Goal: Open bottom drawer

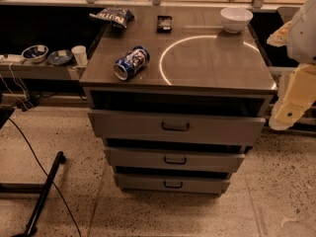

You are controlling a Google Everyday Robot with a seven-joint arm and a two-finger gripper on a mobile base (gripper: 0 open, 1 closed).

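Observation:
The grey cabinet [217, 63] stands in the middle of the camera view with three drawers. The bottom drawer [143, 182] is the lowest and narrowest front, with a small dark bar handle [173, 184] at its centre. Above it are the middle drawer [138, 157] and the wide top drawer [128, 123]. A dark gap shows above each front. My gripper [291, 107] is at the right edge, beside the cabinet's right side but higher than the cabinet top, well apart from the bottom drawer's handle.
On the cabinet top lie a blue can on its side [131, 62], a chip bag [112, 16], a small black item [164, 22] and a white bowl [236, 19]. A low shelf [34, 69] with bowls and a cup is at left. A black pole [44, 191] and cable lie on the floor at left.

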